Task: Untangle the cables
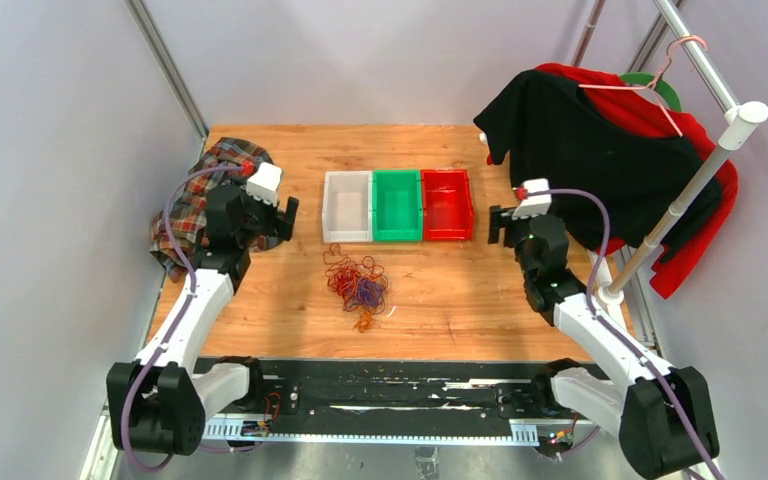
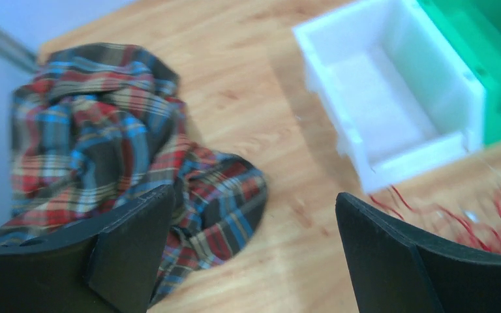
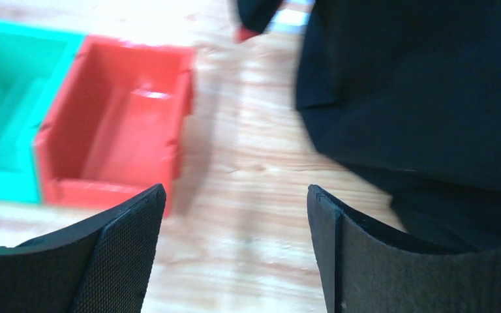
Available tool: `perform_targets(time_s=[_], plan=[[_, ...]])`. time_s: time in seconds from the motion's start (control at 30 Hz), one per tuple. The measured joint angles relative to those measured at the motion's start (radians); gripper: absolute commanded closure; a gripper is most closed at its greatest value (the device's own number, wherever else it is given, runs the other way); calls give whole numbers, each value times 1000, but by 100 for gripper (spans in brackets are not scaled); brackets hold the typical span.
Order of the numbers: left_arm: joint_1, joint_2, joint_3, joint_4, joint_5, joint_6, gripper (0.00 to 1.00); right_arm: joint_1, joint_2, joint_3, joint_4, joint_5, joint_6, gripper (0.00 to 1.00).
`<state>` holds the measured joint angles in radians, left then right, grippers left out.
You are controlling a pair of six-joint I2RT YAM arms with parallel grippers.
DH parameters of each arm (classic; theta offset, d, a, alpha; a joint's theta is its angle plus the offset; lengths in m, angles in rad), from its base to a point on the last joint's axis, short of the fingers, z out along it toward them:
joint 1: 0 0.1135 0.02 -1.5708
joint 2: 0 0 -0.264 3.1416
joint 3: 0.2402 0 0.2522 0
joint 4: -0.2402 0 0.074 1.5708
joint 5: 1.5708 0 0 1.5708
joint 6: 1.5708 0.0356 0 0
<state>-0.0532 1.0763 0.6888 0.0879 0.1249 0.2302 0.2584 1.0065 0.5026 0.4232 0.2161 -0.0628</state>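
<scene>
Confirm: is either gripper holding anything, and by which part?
Nothing held. Left gripper and right gripper are both open and empty; the cables lie tangled on the table, untouched.

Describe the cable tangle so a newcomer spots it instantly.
On the wooden table, find the row of three bins: white, green, red. In front of the white and green ones lie the cables, a knot of thin red, orange and purple strands, the table's only wiry heap.

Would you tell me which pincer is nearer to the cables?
Left. The left pincer is back-left of the cables; the right pincer is farther off to their right, past the red bin.
</scene>
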Motion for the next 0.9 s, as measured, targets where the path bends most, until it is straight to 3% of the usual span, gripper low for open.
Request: perform_targets(time_s=[0.13, 0.37, 0.53, 0.7, 0.9], plan=[[0, -8, 63, -226, 161, 64, 2, 137, 28, 6, -51, -37, 5, 21], [-74, 34, 71, -420, 343, 122, 2, 378, 180, 90, -128, -70, 19, 21], [-173, 87, 74, -479, 369, 176, 0, 386, 240, 267, -223, -59, 124, 21], [-217, 173, 129, -536, 386, 265, 6, 353, 240, 293, -213, -171, 241, 21], [-253, 230, 145, -605, 398, 401, 7, 418, 258, 359, -324, -158, 221, 21]])
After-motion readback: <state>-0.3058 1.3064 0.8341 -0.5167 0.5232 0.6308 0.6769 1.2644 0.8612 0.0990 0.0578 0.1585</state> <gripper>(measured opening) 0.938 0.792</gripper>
